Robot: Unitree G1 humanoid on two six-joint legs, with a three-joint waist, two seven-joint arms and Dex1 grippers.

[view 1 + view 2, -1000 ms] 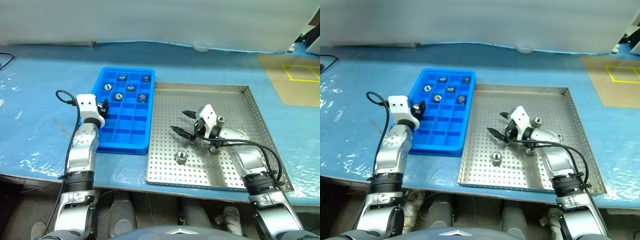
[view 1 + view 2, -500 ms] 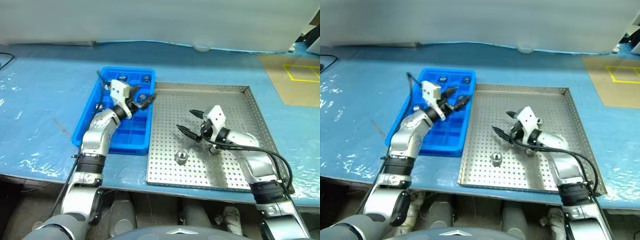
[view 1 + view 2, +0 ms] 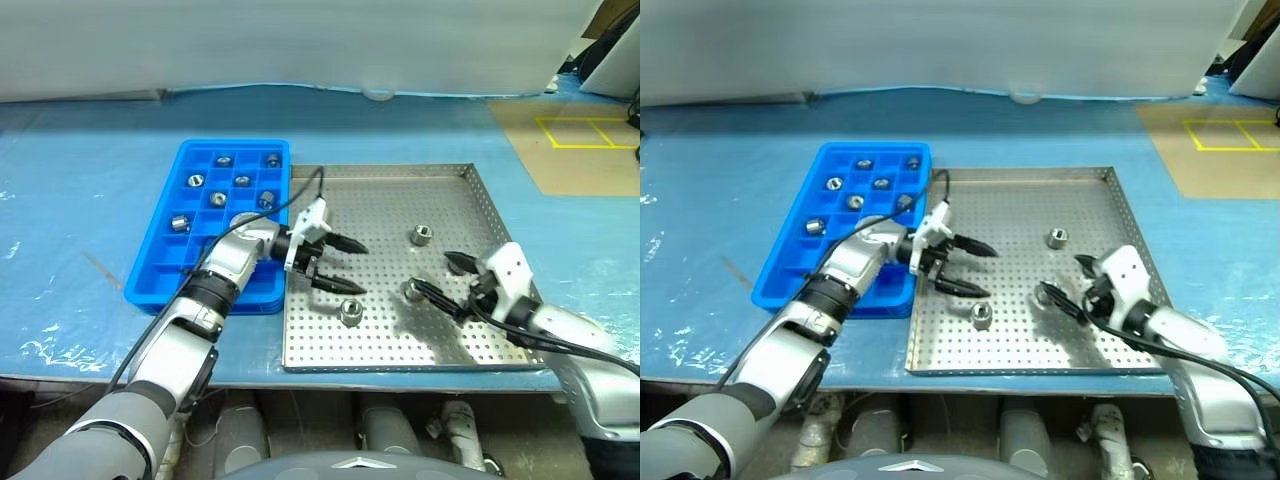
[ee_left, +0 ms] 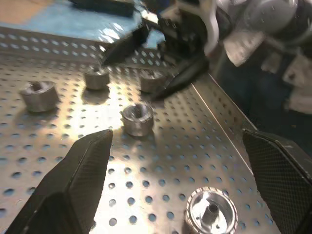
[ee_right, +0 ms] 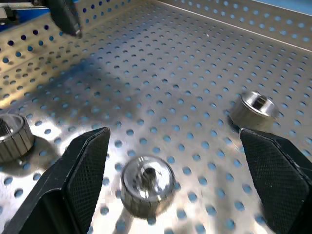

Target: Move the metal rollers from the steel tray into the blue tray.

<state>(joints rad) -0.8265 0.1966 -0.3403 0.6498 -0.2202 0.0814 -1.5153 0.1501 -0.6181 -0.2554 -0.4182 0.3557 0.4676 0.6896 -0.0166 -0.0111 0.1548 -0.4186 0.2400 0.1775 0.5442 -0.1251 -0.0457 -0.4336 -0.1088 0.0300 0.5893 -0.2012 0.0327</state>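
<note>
Both grippers, left (image 3: 338, 266) and right (image 3: 437, 278), are hanging with jaws apart and empty over the steel tray (image 3: 460, 338), crowding several remaining metal rollers (image 3: 351, 312), so collision is risking rollers missing the blue tray (image 3: 160, 262).

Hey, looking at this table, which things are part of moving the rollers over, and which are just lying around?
Part of the job:
- metal rollers on the steel tray, more already in the blue tray
- left gripper, open over the steel tray
- right gripper, open beside a roller

Just lying about:
- blue table cover
- brown board with yellow tape
</note>
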